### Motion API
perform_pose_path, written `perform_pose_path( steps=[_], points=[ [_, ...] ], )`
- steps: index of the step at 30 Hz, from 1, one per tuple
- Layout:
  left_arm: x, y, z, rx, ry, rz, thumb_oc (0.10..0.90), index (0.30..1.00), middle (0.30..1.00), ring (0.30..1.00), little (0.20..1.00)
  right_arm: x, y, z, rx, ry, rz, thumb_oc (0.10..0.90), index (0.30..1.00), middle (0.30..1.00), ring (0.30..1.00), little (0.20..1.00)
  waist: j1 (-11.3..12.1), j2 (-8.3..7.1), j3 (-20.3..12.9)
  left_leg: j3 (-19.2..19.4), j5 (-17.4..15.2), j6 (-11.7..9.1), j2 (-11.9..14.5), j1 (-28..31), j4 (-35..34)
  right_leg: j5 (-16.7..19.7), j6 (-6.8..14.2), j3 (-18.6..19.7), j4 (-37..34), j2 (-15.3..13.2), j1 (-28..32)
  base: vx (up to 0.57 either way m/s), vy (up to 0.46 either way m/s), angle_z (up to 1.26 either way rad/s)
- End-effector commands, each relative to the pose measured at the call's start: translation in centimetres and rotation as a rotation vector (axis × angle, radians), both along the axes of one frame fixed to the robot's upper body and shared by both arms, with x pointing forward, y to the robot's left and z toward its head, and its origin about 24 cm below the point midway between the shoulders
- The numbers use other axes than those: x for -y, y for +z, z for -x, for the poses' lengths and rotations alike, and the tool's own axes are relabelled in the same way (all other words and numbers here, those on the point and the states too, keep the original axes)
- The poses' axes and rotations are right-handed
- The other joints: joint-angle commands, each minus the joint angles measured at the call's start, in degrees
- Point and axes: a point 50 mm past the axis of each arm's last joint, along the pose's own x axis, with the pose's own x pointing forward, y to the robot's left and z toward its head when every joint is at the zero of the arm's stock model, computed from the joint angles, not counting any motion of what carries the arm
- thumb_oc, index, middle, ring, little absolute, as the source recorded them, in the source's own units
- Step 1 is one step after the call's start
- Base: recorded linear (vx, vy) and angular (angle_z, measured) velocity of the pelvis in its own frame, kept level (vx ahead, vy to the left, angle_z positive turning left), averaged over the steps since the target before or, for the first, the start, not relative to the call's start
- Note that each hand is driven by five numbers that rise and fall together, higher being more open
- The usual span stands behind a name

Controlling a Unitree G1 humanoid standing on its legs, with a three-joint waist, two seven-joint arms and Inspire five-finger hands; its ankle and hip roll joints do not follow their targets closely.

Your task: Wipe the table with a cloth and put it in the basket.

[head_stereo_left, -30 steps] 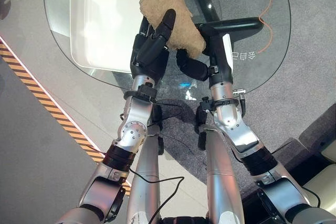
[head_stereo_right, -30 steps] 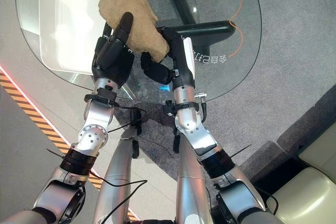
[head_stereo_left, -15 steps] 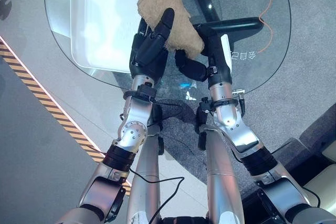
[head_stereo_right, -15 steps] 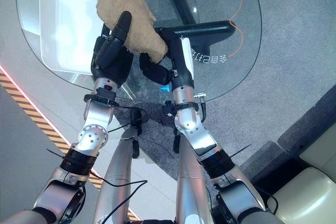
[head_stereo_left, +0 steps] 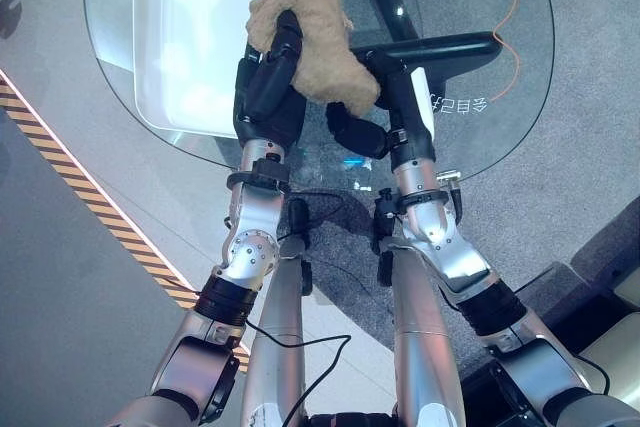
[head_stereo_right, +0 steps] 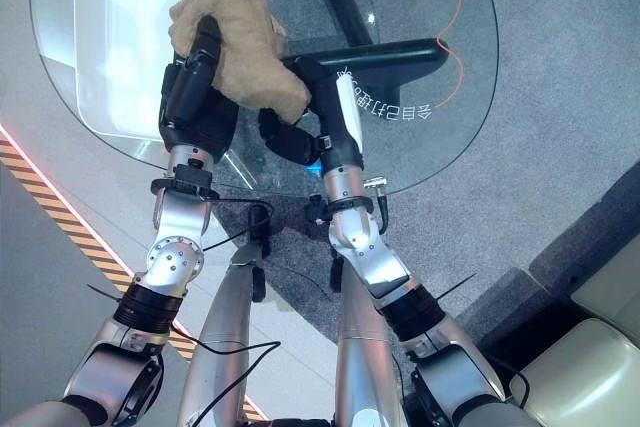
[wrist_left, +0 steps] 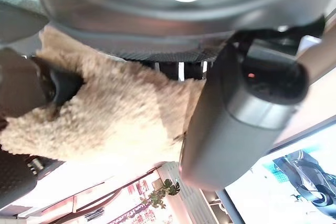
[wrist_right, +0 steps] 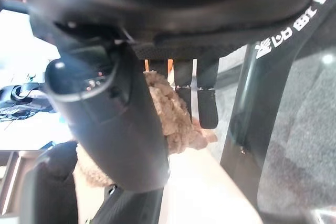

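The tan, fluffy cloth was held bunched up over the round glass surface, near its front edge, above the surface's dark base bar. The left hand pressed on the cloth's left side, fingers curled into the pile, grasping it. The right hand met its right edge; whether those fingers gripped could not be told. Wiping well probably meant flat pressure and overlapping strokes.

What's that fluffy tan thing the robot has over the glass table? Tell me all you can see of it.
It is a cloth, tan and woolly-looking, bunched into a loose lump above the round glass table. It is held up in the air near the table's near edge, beside a dark bar under the glass. The left hand lies over its left side with fingers curled into the pile; the right hand presses against its right side.
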Motion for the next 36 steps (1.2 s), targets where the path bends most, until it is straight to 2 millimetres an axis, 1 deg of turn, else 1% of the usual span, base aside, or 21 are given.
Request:
perform_pose_path(
  steps=[1, 12, 13, 14, 15, 16, 36],
  points=[
    [1.34, 6.25, 2.82, 0.354, -0.052, 0.005, 0.1, 0.3, 0.3, 0.3, 0.2, -1.73, 8.47, 4.18, 0.399, 0.177, -0.17, 0.1, 0.3, 0.3, 0.3, 0.2, 0.3, 0.89, -1.2, 2.7, -3.7, 4.5, -2.8, 1.9, 2.5, 2.1, 0.4, -0.1, -1.7, 2.7, 2.1, 0.0, 0.0, 0.0],
    [1.32, 6.13, 2.8, 0.344, -0.052, 0.007, 0.1, 0.3, 0.3, 0.3, 0.2, -1.76, 8.53, 4.23, 0.398, 0.176, -0.174, 0.1, 0.3, 0.3, 0.3, 0.2, 0.3, 0.95, -1.2, 2.7, -3.7, 4.5, -2.8, 2.1, 2.4, 2.1, 0.4, 0.0, -1.9, 2.7, 2.3, 0.0, 0.0, 0.0],
    [1.34, 6.15, 2.82, 0.346, -0.052, 0.008, 0.1, 0.3, 0.3, 0.3, 0.2, -1.77, 8.53, 4.24, 0.398, 0.176, -0.175, 0.141, 0.335, 0.335, 0.335, 0.241, 0.3, 0.96, -1.2, 2.7, -3.7, 4.5, -2.8, 1.9, 2.4, 2.1, 0.4, 0.0, -1.8, 2.7, 2.2, 0.0, 0.0, 0.0],
    [1.32, 6.17, 2.82, 0.346, -0.051, 0.01, 0.1, 0.3, 0.3, 0.3, 0.2, -1.76, 8.5, 4.2, 0.398, 0.176, -0.175, 0.405, 0.561, 0.561, 0.561, 0.505, 0.3, 0.97, -1.2, 2.7, -3.6, 4.5, -2.9, 1.9, 2.4, 2.1, 0.4, 0.0, -1.9, 2.7, 2.2, 0.0, 0.0, 0.0],
    [1.33, 6.17, 2.82, 0.348, -0.05, 0.011, 0.1, 0.3, 0.3, 0.3, 0.2, -1.76, 8.51, 4.2, 0.397, 0.175, -0.178, 0.731, 0.841, 0.841, 0.841, 0.831, 0.3, 0.96, -1.2, 2.7, -3.6, 4.4, -2.8, 1.9, 2.3, 2.1, 0.4, 0.1, -1.9, 2.8, 2.2, 0.0, 0.0, 0.0],
    [1.34, 6.13, 2.84, 0.349, -0.049, 0.012, 0.1, 0.3, 0.3, 0.3, 0.2, -1.74, 8.49, 4.21, 0.396, 0.176, -0.181, 0.8, 0.9, 0.9, 0.9, 0.9, 0.3, 0.94, -1.2, 2.7, -3.6, 4.4, -2.8, 1.9, 2.3, 2.2, 0.4, 0.1, -1.9, 2.7, 2.1, 0.0, 0.0, 0.0],
    [0.84, 6.19, 2.83, 0.367, -0.018, 0.042, 0.1, 0.3, 0.3, 0.3, 0.2, -1.78, 8.53, 4.21, 0.396, 0.178, -0.188, 0.8, 0.9, 0.9, 0.9, 0.9, 0.3, 0.89, -1.2, 2.8, -3.5, 4.4, -2.8, 1.9, 2.0, 2.3, 0.4, 0.1, -2.2, 2.8, 2.1, 0.0, 0.0, 0.0]
  ],
)
